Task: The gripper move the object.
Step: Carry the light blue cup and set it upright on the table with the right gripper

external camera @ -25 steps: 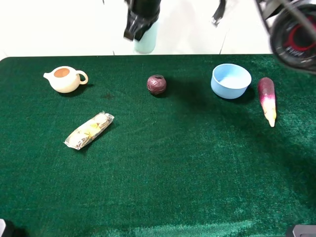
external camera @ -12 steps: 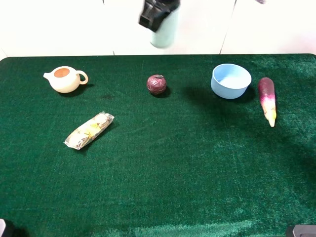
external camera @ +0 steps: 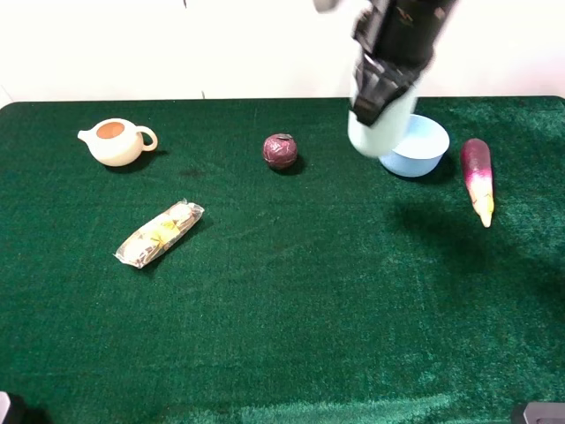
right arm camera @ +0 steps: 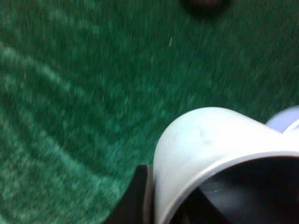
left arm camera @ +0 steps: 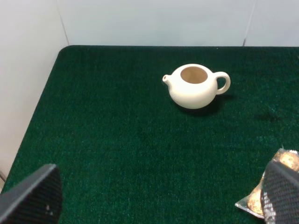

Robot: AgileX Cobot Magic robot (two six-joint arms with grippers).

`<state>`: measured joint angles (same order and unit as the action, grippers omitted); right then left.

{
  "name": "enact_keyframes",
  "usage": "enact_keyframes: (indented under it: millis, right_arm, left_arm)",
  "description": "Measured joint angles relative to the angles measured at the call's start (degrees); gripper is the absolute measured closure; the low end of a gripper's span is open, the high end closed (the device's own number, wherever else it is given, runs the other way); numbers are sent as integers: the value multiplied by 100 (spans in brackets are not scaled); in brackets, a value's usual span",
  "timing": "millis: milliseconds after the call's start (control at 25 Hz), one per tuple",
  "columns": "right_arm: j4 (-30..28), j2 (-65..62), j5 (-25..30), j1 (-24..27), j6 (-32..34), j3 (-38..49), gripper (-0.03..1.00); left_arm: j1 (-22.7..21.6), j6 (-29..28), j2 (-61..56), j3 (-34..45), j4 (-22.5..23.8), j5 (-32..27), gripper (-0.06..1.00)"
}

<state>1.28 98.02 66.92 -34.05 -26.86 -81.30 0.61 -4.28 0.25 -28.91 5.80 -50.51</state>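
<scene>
While right pincer (external camera: 374,99) pinches cup (external camera: 383,134) | long axis slightly tilted | base down, mouth up

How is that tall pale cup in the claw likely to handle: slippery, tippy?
The cup looks like thin, plain plastic, so probably light. Its smooth walls may slip in the right claw. Standing taller than the bowl, it could tip easily.
</scene>
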Motion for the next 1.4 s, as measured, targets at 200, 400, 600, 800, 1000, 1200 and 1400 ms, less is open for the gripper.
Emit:
enact_keyframes:
  millis: [200, 400, 600, 800, 1000, 1200, 1400]
  right_arm:
    - [274, -431, -364, 180, 6, 984, 95]
    - [339, -515, -842, 411, 6, 1680, 95]
    - [339, -515, -1351, 738, -18, 2132, 95]
    - [339, -489, -1590, 1086, -42, 2242, 95]
    - [348, -226, -1653, 1273, -41, 2242, 95]
    - [334, 130, -1744, 1355, -42, 2242, 95]
    - [413, 298, -1994, 1373, -42, 2242, 95]
  left_arm:
    - [0, 0, 0, 0, 0, 0, 10]
    - [0, 0, 0, 0, 0, 0, 10]
    - [0, 0, 0, 0, 0, 0, 10]
    - [0, 0, 0, 0, 0, 0, 10]
    - [0, 0, 0, 0, 0, 0, 10]
    - [0, 0, 0, 0, 0, 0, 10]
    - [0, 0, 0, 0, 0, 0, 10]
